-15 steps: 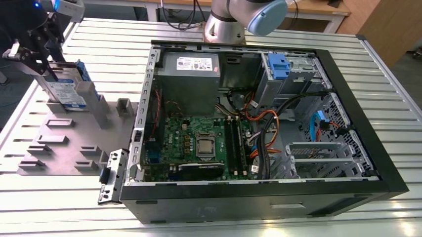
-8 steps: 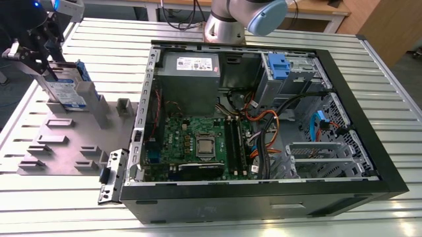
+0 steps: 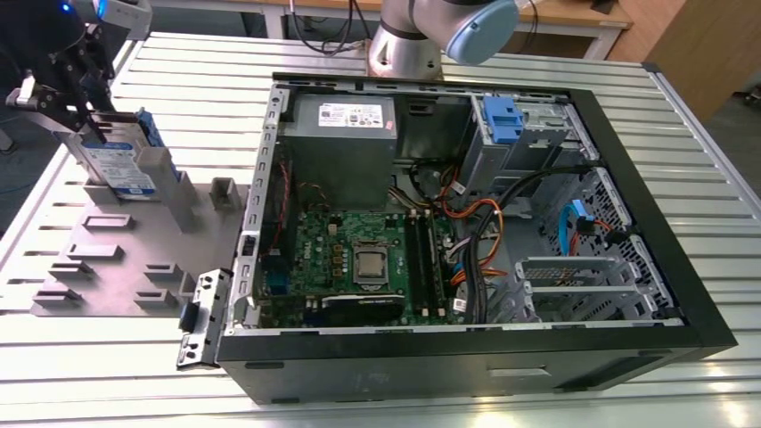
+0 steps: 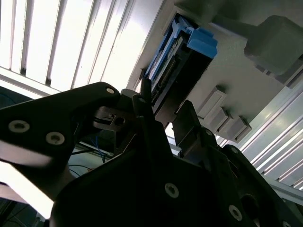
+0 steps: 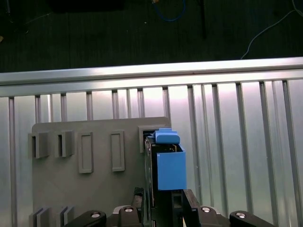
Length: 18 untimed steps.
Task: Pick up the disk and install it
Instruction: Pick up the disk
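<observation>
**Silver-grey disk pinched upright at the grey fixture**

Metal-cased and stiff, the disk (image 3: pixel 119 169) should not flex under a firm squeeze, and we judge it fairly dense for its bulk; it is also a delicate thing, so a knock or a drop would be costly. Its bare faces look smooth and probably slippery; the blue plastic rails along its edges look thinner, and we think they could give if squeezed. The sound hold, as we judge it, is across the two broad flat faces near one end, clear of the rails; that is where the hand (image 3: pixel 102 134) has it.

In both wrist views the dark fingers (image 5: pixel 138 201) lie one on each broad face of the disk (image 5: pixel 170 172), with no gap that we can make out; we therefore take the hand (image 4: pixel 165 113) to be pinching the disk (image 4: pixel 182 61).

In the exterior view the disk stands on edge with its labelled face toward the camera; the hand grips its upper end from above, so the body of the disk hangs below the fingers. Its lower end is down at the grey fixture plate (image 3: pixel 107 263); we cannot tell whether it sits in a slot there or is just clear of it. The open computer case (image 3: pixel 666 267) lies well apart toward the exterior view's right, on the same slatted desk (image 3: pixel 107 383).
</observation>
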Each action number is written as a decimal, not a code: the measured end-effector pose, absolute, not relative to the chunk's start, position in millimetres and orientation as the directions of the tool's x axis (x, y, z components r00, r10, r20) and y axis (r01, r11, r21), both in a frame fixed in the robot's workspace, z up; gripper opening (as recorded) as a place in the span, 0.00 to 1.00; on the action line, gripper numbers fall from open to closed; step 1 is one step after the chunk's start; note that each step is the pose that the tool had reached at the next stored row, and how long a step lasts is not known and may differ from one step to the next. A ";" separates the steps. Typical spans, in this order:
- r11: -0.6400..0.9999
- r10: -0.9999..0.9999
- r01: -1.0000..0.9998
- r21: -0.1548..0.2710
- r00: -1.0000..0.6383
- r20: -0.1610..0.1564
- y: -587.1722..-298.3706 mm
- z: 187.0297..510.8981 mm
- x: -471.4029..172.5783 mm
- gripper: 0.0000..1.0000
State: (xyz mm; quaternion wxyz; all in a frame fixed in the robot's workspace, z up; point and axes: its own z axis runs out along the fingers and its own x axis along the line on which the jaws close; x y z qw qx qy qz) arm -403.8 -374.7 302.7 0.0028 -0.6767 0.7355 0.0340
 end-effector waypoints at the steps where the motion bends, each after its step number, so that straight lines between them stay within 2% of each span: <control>1: 0.081 -0.995 -0.996 0.046 -0.083 -0.050 -374.7 302.7 -403.8 0.45; 18: 0.051 -0.997 -0.998 0.040 -0.053 -0.057 -374.7 301.8 -403.7 0.45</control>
